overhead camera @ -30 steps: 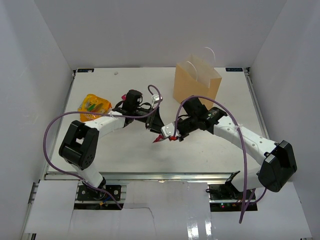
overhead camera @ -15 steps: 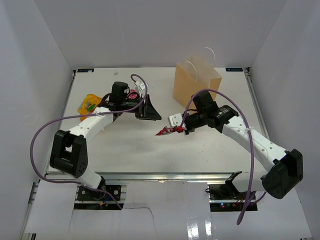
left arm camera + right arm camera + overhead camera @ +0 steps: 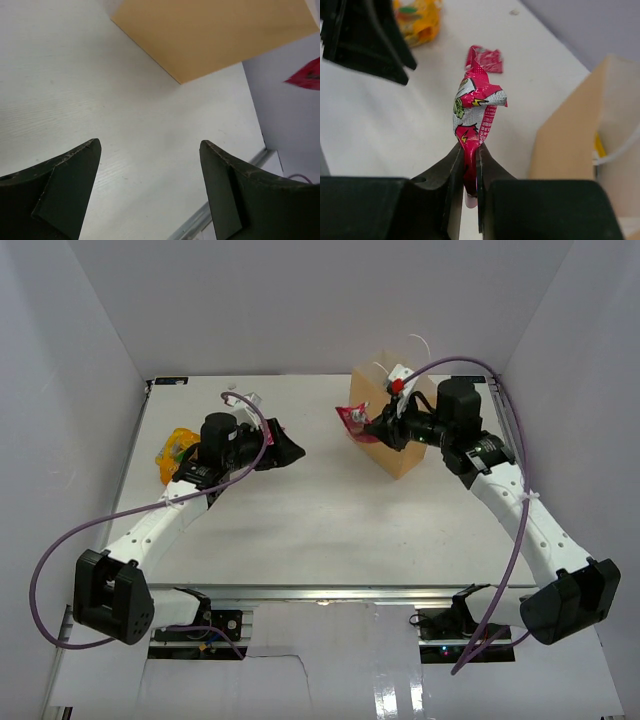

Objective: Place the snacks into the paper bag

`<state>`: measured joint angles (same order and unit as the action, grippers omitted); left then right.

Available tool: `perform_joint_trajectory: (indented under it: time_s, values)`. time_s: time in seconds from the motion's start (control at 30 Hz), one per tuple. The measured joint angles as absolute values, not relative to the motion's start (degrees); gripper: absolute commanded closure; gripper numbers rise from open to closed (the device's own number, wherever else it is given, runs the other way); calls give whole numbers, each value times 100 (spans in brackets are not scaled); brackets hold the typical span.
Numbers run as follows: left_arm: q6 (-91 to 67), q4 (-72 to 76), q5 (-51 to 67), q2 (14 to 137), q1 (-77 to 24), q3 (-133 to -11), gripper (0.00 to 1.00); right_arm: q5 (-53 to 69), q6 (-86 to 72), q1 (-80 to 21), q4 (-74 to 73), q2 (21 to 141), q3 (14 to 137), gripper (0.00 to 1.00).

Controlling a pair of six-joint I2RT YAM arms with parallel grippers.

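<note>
The right end effector (image 3: pixel 470 167) has carried the crinkly pink snack packet (image 3: pixel 476 107), clamped, to the tan kraft paper bag (image 3: pixel 398 458). Dropping it in likely comes next. The left end effector (image 3: pixel 150 185) stands apart.

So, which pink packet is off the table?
The pink packet pinched in the right gripper, up beside the paper bag; the other pink packet lies on the table.
</note>
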<state>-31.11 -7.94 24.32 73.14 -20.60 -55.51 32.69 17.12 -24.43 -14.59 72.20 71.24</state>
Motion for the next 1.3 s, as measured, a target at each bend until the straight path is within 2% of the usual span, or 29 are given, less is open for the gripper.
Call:
perform_joint_trajectory:
  time_s: [0.17,0.4,0.47,0.63,0.87,0.93,0.97,1.03,1.07,1.13,1.17,1.27,1.3]
  values:
    - [-3363,-834,1260,7190,-2060,-5365,6,1918,464,-2290,-950,7247,7738,92]
    - [-3846,-1057,-38,7150,-2058,-5286,5,668,-261,-2204,-316,7330,8211,92]
    - [-3907,-1103,-211,7150,-2058,-5286,2,333,-296,-2187,-156,7395,8285,92]
    - [-4001,-1225,-591,7188,-2058,-5288,2,-539,27,-2174,401,7592,8239,92]
    - [-3835,-1498,-703,8099,-2038,-5900,2,-663,764,-2150,799,7710,7437,92]
    - [-3688,-1673,-663,8586,-2010,-6318,2,-615,941,-2147,788,7725,7164,85]
    - [-3599,-1737,-644,8866,-1992,-6532,2,-585,1002,-2145,775,7734,7070,75]
    - [-3391,-1953,-589,9424,-1938,-7004,2,-517,1103,-2134,751,7738,6945,64]
    - [-3249,-2040,-565,9717,-1903,-7242,2,-464,1153,-2123,738,7738,6928,53]
    - [-2974,-2185,-563,10252,-1828,-7653,2,-346,1214,-2078,744,7728,6925,38]
    - [-2816,-2248,-578,10497,-1793,-7843,2,-248,1225,-2040,735,7703,6928,34]
    - [-2292,-2449,-744,11174,-1741,-8399,5,183,1284,-1885,556,7594,6949,12]
    - [-2060,-2469,-829,11380,-1723,-8558,6,381,1341,-1822,423,7526,6971,10]
